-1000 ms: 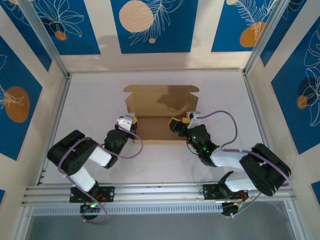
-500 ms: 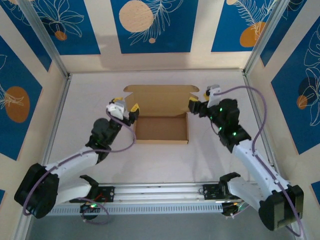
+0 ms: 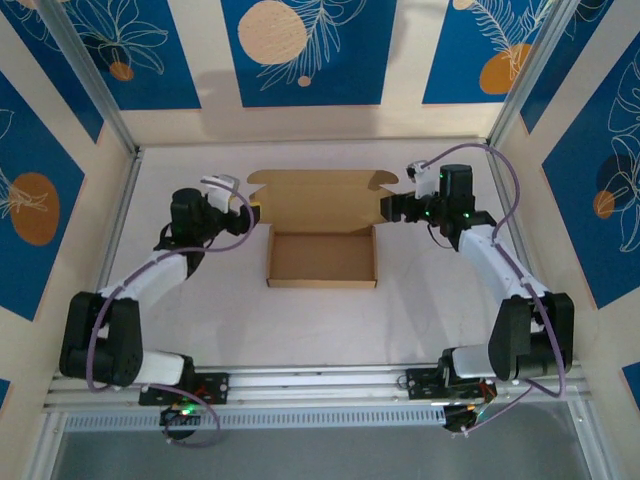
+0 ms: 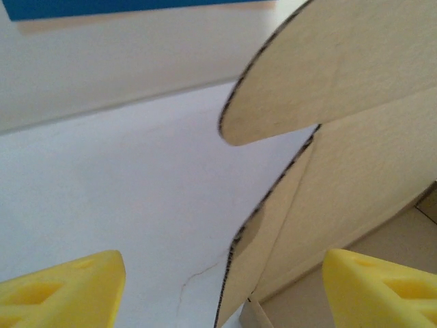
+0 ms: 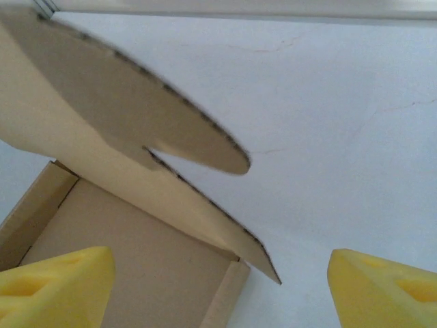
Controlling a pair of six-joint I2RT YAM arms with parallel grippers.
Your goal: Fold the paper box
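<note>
White tabletop (image 3: 320, 320) floors a walled cell, with a metal rail (image 3: 320, 380) along its near edge where the 2 arms are bolted. From there the left arm (image 3: 130, 290) reaches up the left side and the right arm (image 3: 500, 260) up the right side, both stretched toward the far half of the table.

Between them, about mid-table, sits the box (image 3: 322, 258). It is a shallow brown tray with 4 low walls up and an open top. Its lid panel (image 3: 320, 192) rises from the tray's far wall, with a rounded ear flap (image 3: 262, 180) at each end.

The left gripper (image 3: 245, 208) hangs just beside the lid's left end, and the right gripper (image 3: 392, 208) just beside its right end. In the left wrist view the 2 yellow fingertips (image 4: 65, 287) stand wide apart. The lid's edge and an ear flap (image 4: 328, 68) lie ahead of the gap, and nothing is clamped. In the right wrist view the fingertips (image 5: 54, 283) are likewise spread wide. The tray corner (image 5: 225, 287) and the other ear flap (image 5: 184, 137) lie ahead of them, and nothing is pinched.

Behind the box a cream back wall (image 3: 320, 120) carries blue panels (image 3: 305, 50) printed with orange discs and white leaves.
</note>
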